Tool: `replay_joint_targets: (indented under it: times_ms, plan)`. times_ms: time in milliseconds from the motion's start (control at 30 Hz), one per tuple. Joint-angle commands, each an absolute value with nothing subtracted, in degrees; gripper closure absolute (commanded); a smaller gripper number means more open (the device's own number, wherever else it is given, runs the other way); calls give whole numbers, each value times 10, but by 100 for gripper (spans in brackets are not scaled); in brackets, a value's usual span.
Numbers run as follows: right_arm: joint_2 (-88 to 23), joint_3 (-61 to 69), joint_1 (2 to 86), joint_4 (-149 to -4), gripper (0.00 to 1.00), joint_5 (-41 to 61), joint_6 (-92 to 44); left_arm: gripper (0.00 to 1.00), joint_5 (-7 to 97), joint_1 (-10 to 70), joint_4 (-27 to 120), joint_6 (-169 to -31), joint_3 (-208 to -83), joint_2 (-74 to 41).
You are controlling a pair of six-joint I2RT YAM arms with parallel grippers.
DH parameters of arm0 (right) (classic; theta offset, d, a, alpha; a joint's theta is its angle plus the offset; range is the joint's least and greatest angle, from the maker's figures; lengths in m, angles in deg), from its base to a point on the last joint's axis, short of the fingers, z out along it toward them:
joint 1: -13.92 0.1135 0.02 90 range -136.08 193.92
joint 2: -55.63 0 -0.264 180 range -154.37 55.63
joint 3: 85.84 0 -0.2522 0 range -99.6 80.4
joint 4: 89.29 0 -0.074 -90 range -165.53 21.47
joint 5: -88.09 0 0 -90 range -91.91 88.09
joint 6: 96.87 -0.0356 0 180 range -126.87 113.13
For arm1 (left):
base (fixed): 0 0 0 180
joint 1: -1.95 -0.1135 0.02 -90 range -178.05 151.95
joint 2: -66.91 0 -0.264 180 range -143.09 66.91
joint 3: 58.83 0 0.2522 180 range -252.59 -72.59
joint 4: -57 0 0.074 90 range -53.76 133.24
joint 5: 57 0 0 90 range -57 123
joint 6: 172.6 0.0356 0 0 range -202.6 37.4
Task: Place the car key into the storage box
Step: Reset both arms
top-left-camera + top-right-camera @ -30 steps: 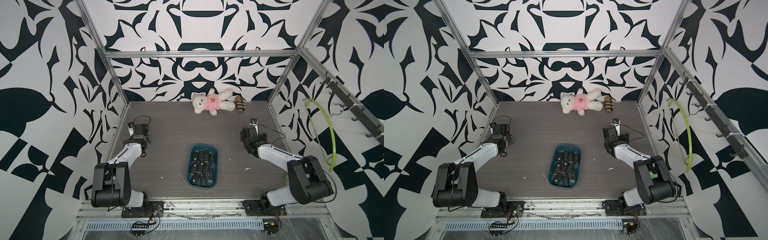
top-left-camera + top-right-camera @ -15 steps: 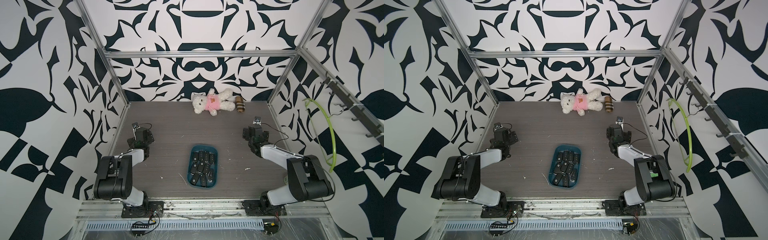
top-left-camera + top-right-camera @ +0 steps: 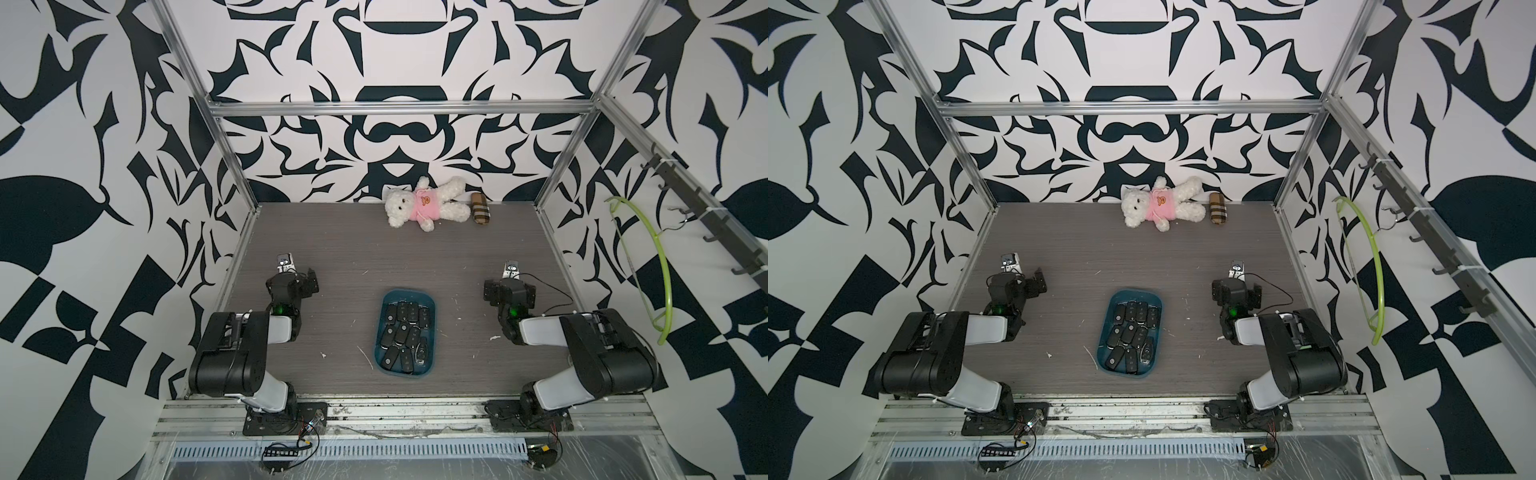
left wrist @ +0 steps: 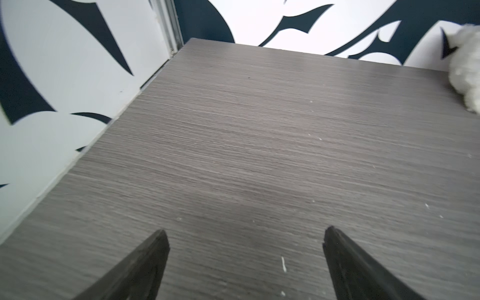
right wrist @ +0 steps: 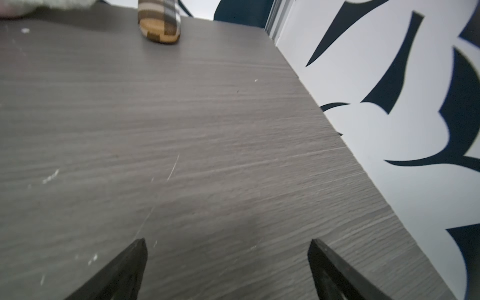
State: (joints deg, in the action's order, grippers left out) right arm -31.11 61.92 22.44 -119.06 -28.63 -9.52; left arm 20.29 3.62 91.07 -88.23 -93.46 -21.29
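scene: grey wood-grain table (image 3: 353, 249) inside a cell with black-and-white patterned walls (image 3: 395, 62)
box: dark teal tray (image 3: 409, 294), near the front middle of the table, between the two arms; seen in both top views (image 3: 1136, 293)
keys: heap of black fobs (image 3: 405, 332) lying inside the box, covering most of its floor, some overlapping; one near the front has a silver face; exact count hard to tell (image 3: 1131, 332)
left arm: folded low at the table's left side (image 3: 232, 349), wrist pointing toward the back wall, well apart from the box
left tool: jaws wide apart (image 4: 246, 232), gripping nothing; dark fingers (image 4: 145, 265) over bare table; whether they touch it, cannot tell
right arm: folded low at the right side (image 3: 590, 349), mirroring the left, well apart from the box
right tool: jaws wide apart (image 5: 228, 241), gripping nothing; fingers (image 5: 335, 270) over bare table near the right wall
bear: white plush in pink shirt (image 3: 424, 203), lying at the back wall; its edge shows in the left wrist view (image 4: 465, 70)
pouch: small brown plaid (image 3: 481, 209), just beside the bear's foot, at the back; also in the right wrist view (image 5: 161, 23)
hanger: green (image 3: 656, 257), hanging on the hook rail along the right wall
specks: white bits scattered on the table (image 3: 322, 355)
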Motion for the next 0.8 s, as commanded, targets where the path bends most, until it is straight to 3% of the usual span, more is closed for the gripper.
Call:
replay_joint_targets:
  times_ms: [0,200,767]
  plan:
    - [-330,617,221,-1303,0,-262,-78,1,229,38,932,-868,-943,-213]
    - [-331,601,199,-1269,0,-215,-88,1,230,38,950,-867,-937,-216]
    - [-332,601,198,-1271,0,-214,-86,1,232,38,940,-868,-940,-214]
